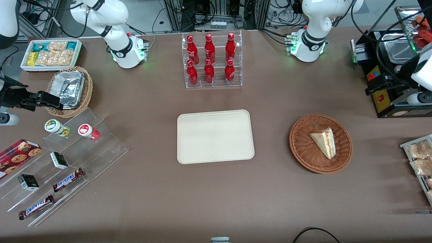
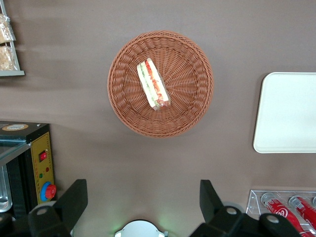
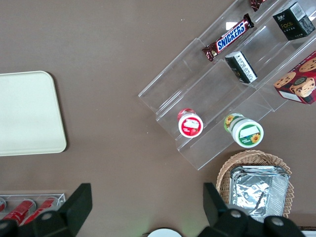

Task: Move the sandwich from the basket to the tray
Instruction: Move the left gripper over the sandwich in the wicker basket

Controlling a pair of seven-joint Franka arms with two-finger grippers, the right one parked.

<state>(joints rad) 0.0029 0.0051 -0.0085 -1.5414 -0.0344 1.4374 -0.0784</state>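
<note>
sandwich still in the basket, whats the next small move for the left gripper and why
Probably lower the gripper straight toward the sandwich. It hangs open high above the table, holding nothing, while the sandwich lies in the basket and the tray beside it is bare.

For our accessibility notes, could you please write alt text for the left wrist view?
A sandwich lies in a round wicker basket on a brown table, with the open gripper high above and apart. A bare tray lies beside the basket.

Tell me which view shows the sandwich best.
The left wrist view: the open end effector hangs above the sandwich, filling stripes plain. The front view shows it in the basket; the right wrist view misses it.
</note>
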